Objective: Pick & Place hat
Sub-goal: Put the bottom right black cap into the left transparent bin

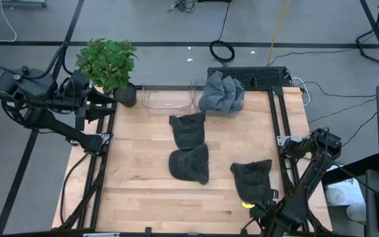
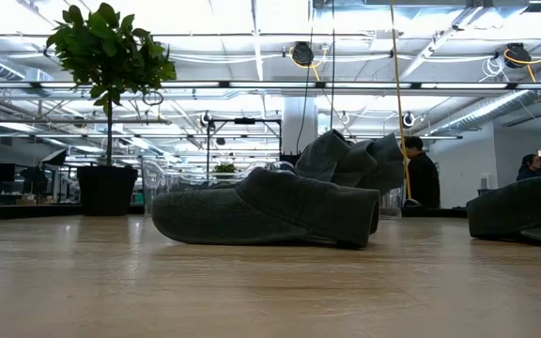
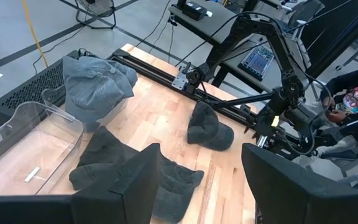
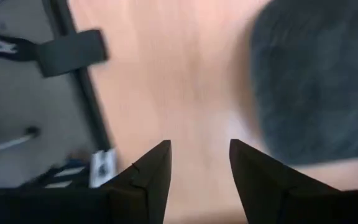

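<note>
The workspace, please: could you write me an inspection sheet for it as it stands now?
Surface: wooden table, bare between items.
Job's things: three dark hats flat on the table; grey hat pile at the back edge beside a clear bin.
Clutter: potted plant at the back left corner.
Grippers: left gripper open, off the table's left; right gripper partly closed, empty, by the front right hat.
Cables: several on the floor.
Surroundings: people behind the table.

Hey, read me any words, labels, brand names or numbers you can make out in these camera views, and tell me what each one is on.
None can be read.
White label on the frame beside the table: blurred.
Screen on the far bench: too small.
Hats and clear bin: no print visible.
</note>
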You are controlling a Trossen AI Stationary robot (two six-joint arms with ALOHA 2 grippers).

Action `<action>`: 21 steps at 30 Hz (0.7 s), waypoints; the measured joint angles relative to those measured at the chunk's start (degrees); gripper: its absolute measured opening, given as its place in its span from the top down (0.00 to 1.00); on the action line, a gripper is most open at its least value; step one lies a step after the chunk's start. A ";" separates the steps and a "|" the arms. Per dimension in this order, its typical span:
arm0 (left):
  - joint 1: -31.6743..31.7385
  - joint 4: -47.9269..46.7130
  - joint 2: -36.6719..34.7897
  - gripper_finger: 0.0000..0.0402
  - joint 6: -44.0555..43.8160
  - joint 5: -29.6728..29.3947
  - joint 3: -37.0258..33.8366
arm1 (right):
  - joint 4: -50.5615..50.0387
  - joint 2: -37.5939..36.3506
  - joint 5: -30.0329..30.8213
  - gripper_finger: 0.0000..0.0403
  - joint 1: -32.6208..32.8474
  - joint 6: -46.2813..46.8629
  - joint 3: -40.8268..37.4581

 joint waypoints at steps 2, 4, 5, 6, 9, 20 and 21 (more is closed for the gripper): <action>0.00 0.00 0.00 0.42 0.51 -0.16 0.00 | 1.31 -0.23 -5.29 0.63 -0.80 0.52 0.00; -0.02 0.04 0.00 0.42 1.26 -0.21 0.00 | 3.40 -0.21 -12.02 0.63 -1.75 -2.51 0.00; -0.02 0.05 0.00 0.42 1.61 -0.22 0.00 | 4.78 -0.21 -14.12 0.63 -2.05 -4.56 0.00; -0.02 0.07 0.00 0.42 1.76 -0.22 0.00 | 6.02 -0.21 -14.85 0.63 -2.28 -7.71 0.00; -0.02 0.11 0.00 0.42 1.84 -0.22 0.00 | 8.57 -0.31 -15.01 0.62 -2.73 -8.59 0.00; 0.00 0.15 0.00 0.42 1.96 0.93 0.00 | 20.13 0.09 -14.50 0.43 0.67 3.83 0.00; -0.01 0.15 0.00 0.42 1.37 0.93 0.00 | 22.10 0.54 -13.19 0.42 1.73 4.87 0.01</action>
